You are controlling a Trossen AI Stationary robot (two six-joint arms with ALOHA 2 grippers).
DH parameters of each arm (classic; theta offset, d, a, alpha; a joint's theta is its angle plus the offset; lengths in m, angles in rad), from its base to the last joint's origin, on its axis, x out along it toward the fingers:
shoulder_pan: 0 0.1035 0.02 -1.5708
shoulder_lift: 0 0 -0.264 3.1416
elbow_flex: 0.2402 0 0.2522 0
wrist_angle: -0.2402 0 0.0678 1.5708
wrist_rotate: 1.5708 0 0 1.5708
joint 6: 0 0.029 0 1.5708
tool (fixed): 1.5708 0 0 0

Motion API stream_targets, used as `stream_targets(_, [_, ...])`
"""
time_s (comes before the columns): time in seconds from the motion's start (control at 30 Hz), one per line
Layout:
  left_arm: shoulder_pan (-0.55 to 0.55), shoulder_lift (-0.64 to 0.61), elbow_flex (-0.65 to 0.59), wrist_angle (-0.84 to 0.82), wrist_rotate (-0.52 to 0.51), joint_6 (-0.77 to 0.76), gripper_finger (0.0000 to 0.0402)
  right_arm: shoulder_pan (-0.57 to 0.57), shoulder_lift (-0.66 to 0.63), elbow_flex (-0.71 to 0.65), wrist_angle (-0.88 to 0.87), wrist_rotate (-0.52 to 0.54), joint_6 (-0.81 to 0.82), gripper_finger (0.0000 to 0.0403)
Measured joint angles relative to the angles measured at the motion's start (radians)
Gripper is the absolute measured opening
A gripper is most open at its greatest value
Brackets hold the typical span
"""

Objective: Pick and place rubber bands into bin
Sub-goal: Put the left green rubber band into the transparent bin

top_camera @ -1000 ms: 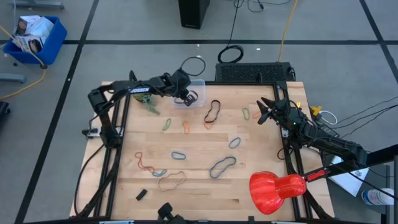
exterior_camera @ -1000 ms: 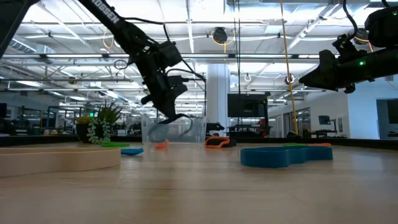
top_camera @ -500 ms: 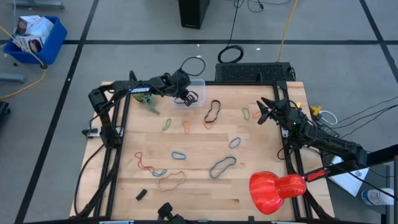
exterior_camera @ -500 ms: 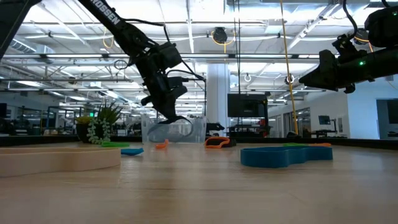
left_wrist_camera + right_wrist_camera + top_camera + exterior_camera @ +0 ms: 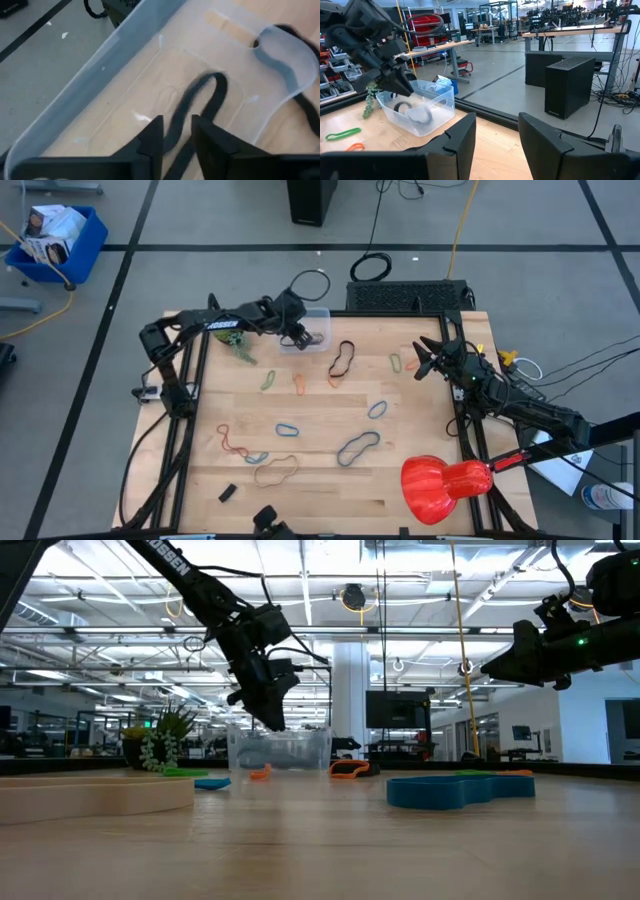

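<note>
The clear bin [image 5: 322, 312] stands at the table's far edge, left of centre; it also shows in the low view [image 5: 305, 750]. My left gripper [image 5: 299, 332] hovers over it, pointing down, its fingers a little apart [image 5: 176, 131]. A black rubber band [image 5: 210, 92] lies on the bin's floor below the fingertips. Several rubber bands lie flat on the table, among them a black one [image 5: 343, 358], a blue one [image 5: 288, 428] and a tan one [image 5: 275, 471]. My right gripper [image 5: 420, 361] is open and empty, up in the air at the table's right edge.
A small green plant [image 5: 243, 352] stands left of the bin. A small black block [image 5: 227, 493] lies near the front edge. A red rounded object [image 5: 445, 483] sits at the front right corner. A blue crate [image 5: 55, 240] is on the floor, far left.
The black rubber band, which hung as a loop below my left gripper over the bin, no longer hangs there and now lies inside the bin. My left gripper stays over the bin.
</note>
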Motion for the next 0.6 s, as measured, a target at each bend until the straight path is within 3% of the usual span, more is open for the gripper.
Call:
stream_targets(0.2, [0.001,-0.090,0.000,-0.042,0.013,0.039,0.0158,0.000,0.000,0.000,0.000,0.000,0.007,0.0141])
stream_targets(0.6, [-0.003,-0.551,0.000,-0.250,0.162,0.098,0.0170,0.000,0.000,0.000,0.000,-0.003,0.007,0.0141])
